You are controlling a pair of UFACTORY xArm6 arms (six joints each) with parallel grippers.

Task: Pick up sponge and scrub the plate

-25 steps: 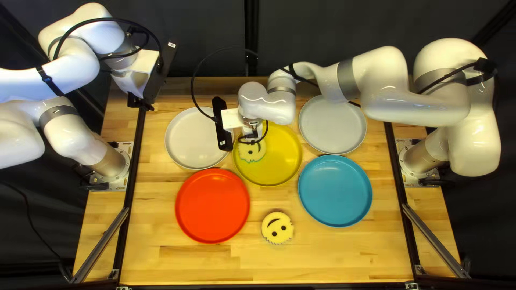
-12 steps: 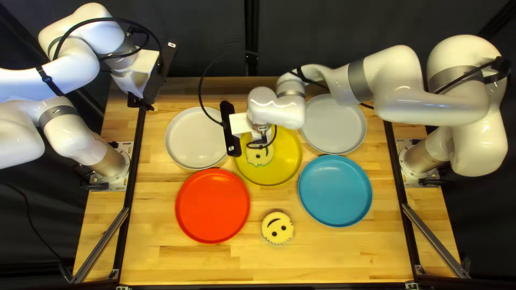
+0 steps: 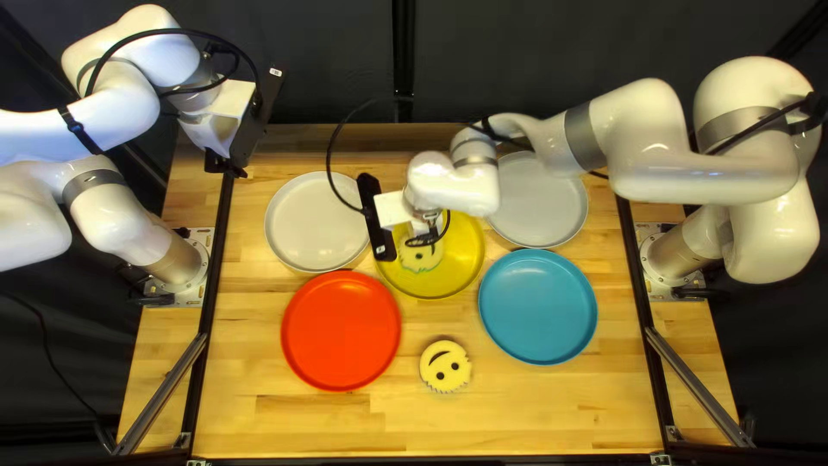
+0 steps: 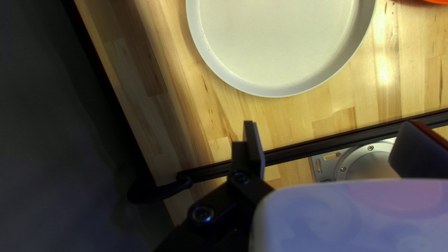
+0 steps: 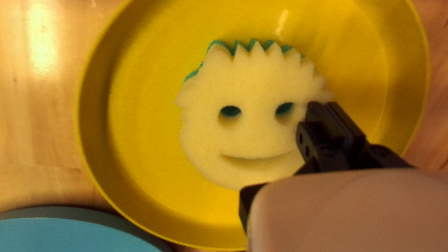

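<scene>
Wood worktop [image 3: 517, 406], dark curtain [image 3: 336, 60] behind. R. end effector [image 5: 325, 104] nearly closed, pinching sponge [image 5: 252, 84] edge on yellow plate [image 5: 95, 116], ctr. of top left view; L. end effector [image 4: 332, 133] wide open, empty, upper left. Pick-up done; scrub likely in prog.; release rem.

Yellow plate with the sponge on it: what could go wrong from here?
The right gripper seems to pinch the sponge only near one edge, so under scrubbing pressure it might pivot or slip free.

The left gripper is away beyond the white plate, so nothing steadies the yellow plate; it could slide with the strokes.

If it slides, the red plate and blue plate are close enough that it may knock them.
</scene>
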